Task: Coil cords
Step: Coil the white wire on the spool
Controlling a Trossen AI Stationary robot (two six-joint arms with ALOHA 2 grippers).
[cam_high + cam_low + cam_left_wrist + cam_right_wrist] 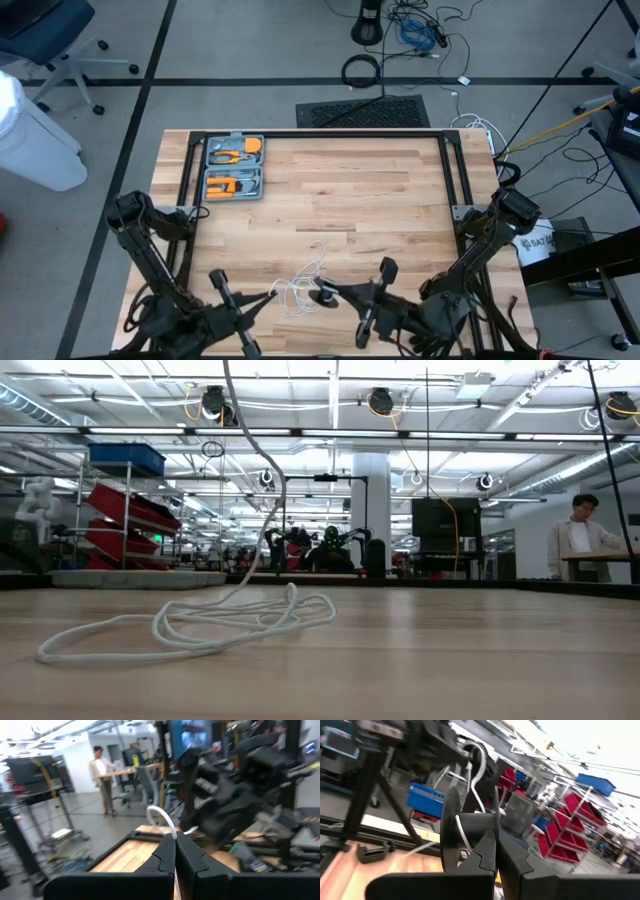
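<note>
Cord [200,625] rises out of frame; left gripper [175,851] pinches it, right gripper [496,851] clamps reel [470,837].

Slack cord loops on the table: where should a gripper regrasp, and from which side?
Take the white cord at the lone stretch running out toward the table's middle, not in the overlapping loops beside the reel. Come straight down from above with the fingers across the strand. It lies flat on the table, so a sideways approach would likely find nothing to pinch.

Dark jointed arms; left gripper [175,851], right gripper [497,851] black, angular.
</note>
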